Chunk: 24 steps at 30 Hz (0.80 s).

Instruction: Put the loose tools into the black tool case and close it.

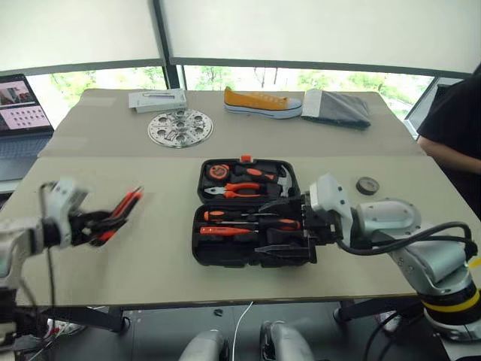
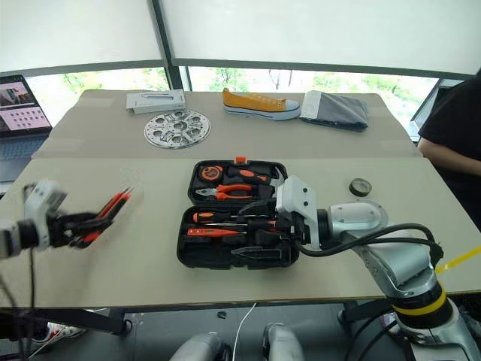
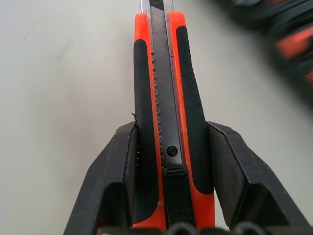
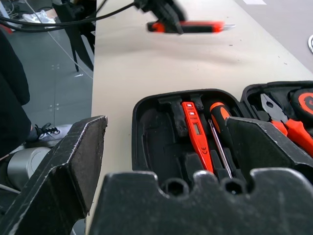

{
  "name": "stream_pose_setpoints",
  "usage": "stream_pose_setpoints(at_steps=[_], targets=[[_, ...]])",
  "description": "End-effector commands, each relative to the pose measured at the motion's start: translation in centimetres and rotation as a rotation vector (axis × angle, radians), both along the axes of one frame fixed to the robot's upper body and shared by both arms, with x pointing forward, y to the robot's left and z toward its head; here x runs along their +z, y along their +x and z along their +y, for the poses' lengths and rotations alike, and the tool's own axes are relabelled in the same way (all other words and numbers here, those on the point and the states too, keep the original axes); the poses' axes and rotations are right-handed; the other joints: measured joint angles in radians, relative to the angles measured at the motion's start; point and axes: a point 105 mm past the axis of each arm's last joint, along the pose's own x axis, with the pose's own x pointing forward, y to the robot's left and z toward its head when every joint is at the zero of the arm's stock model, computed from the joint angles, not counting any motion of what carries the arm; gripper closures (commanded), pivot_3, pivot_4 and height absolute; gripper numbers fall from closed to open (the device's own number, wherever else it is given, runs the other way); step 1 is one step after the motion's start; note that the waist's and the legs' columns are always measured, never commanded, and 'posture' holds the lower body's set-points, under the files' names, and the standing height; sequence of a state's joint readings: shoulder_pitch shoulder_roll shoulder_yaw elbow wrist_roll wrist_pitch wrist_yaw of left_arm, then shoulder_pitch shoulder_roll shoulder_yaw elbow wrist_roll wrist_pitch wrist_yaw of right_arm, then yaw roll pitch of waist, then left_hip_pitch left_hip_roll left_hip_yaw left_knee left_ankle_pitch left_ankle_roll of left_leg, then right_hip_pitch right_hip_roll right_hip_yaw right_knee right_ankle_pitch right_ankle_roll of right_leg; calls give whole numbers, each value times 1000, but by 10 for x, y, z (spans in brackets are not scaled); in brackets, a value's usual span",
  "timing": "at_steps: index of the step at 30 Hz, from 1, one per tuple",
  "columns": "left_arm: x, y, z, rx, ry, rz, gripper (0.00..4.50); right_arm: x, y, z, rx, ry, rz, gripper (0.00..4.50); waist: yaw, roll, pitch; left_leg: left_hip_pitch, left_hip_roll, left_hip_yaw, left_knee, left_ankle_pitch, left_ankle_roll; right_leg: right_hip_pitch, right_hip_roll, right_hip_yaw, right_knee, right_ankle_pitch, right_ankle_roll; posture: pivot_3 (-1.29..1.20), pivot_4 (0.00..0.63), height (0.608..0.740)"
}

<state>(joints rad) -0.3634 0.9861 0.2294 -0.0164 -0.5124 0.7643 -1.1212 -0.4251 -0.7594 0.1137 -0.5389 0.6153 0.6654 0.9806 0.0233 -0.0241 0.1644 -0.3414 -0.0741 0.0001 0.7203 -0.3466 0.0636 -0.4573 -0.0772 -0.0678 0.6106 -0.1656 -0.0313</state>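
Left gripper point(image 3: 168, 161) is clamped on the utility knife point(image 3: 166, 112), one finger on each black side grip, blade end pointing away from the wrist. It's held above the desk point(image 1: 150, 248) near the left edge, clear of the surface.

Black tool case point(image 1: 248, 210) lies open mid-desk, toward the front edge. Far half holds the tape measure point(image 1: 219, 171), pliers point(image 1: 239, 189) and hammer point(image 1: 282, 180). Near half holds two long screwdrivers point(image 1: 248, 218) and the orange tester screwdriver point(image 4: 197, 132); the slots at its front look unfilled, though the right arm covers part of them.

Right gripper point(image 1: 289, 226) hangs over the near half's right end, fingers spread wide with nothing between them.

Small dark tape roll point(image 1: 367, 185) sits on the desk to the right of the case, well apart from it.

Back edge: perforated metal disc point(image 1: 180, 127), grey box point(image 1: 158, 99), yellow shoe point(image 1: 261, 103), folded grey cloth point(image 1: 336, 107). Laptop point(image 1: 21, 120) is off the left edge. A person's dark sleeve point(image 1: 455, 128) is at the right edge.
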Motion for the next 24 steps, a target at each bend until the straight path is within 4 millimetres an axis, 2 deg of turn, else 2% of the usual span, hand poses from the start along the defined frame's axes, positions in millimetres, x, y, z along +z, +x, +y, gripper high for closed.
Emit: stream_pose_setpoints(at_steps=[1, 3, 7, 9, 14, 24], targets=[[15, -27, -74, -481, 130, -13, 2847, 0, -13, -15, -40, -25, 12, 0, -4, 0, 0, -1, 0, -1, 0, 1, 2, 0, 0, -1, 0, 0, 0, 0, 150, 740], [5, -27, -95, -609, 211, -14, 2847, -5, -19, -21, -63, -48, 20, 0, -11, 3, -1, 1, -1, 0, -3, 2, 5, 1, 0, -1, 0, 0, 0, 0, 150, 740], [-3, -18, -132, -746, 204, 28, 2847, -10, -24, -30, -148, -71, 1, 0, -18, 3, 0, 3, 0, 3, -5, 4, 5, 1, 0, 1, 0, -1, -2, 0, 150, 740], [-11, -15, -143, -797, 239, 50, 2847, -10, -26, -32, -178, -69, -3, 0, -17, 3, 0, 3, 2, 3, -4, 6, 3, 1, 1, 1, 0, -1, -3, 0, 150, 740], [-42, -15, -151, -887, 381, 125, 2847, -8, -29, -35, -260, -46, -15, 0, -13, 3, 0, 4, 3, 3, -5, 7, 3, 1, 1, 3, 1, -1, -3, 0, 150, 740], [-58, -3, -173, -825, 381, 199, 2847, -12, -37, -35, -332, -37, -15, 0, 3, 3, 0, -5, 2, 0, 7, 2, 12, -1, 2, 1, 1, 0, 0, 0, 150, 740]])
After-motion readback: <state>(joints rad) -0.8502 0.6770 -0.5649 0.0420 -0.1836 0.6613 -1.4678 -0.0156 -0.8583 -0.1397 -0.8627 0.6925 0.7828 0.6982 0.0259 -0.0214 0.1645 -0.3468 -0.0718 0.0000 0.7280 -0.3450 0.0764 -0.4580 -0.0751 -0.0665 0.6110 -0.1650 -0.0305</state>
